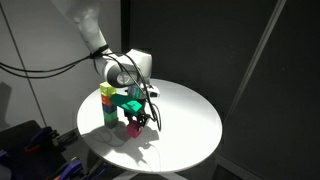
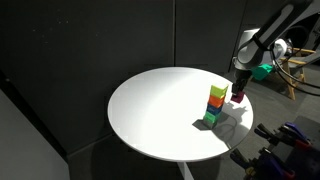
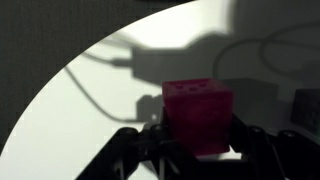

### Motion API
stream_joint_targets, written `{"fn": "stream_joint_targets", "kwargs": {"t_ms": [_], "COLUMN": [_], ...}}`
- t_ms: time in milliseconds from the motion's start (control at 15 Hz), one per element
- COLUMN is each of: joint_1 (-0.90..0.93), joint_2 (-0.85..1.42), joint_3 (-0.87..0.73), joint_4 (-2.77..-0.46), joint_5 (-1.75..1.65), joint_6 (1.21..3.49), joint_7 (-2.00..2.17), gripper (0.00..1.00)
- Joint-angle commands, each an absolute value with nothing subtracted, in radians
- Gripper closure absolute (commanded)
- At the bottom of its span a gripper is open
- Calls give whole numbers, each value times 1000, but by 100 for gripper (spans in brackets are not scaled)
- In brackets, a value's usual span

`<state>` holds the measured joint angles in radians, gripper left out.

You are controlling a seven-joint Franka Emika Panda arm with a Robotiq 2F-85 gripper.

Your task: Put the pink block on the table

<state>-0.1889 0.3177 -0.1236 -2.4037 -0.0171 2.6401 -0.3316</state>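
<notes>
Wrist view, bottom centre: pink block [image 3: 197, 117] sits btwn the jaws, pinched on two opposite side faces. Jaws closed down to block width, nothing else in them. Behind it, the white round surface [image 3: 90, 100], crossed by dark shadows. Black backdrop at upper left.

Exterior views: block [image 1: 133, 127] hangs lifted, well clear of the surface [image 1: 190, 115]. Stack of cubes [image 1: 108, 105] just beside it, toward frame left. In an exterior view the stack [image 2: 216, 103] reads yellow / orange / blue / green, top to bottom.

Handling (judgement): prob. light, rigid, not fragile; material unclear. Flat parallel sides make a secure pinch at mid-height, as held now, w/ low slip risk. Should sit stable on any face once let go. Main hazard is clipping the neighbouring stack when the jaws spread.
</notes>
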Motion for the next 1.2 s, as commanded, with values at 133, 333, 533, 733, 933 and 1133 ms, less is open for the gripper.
{"fn": "stream_joint_targets", "kwargs": {"t_ms": [133,333,533,733,933,1133], "joint_1": [-202,-200,-198,-197,-195,-192], "joint_2": [377,413,452,486,517,548], "joint_3": [-102,-99,-100,-102,-105,-109], "joint_4": [-2368,-2351,-2329,-2308,-2287,-2265], "joint_5": [-15,-20,-27,-31,-35,-39], "joint_6": [2677,2710,2732,2744,2747,2747], "joint_7": [-314,-301,-286,-275,-263,-253], "gripper": [72,72,72,72,72,72]}}
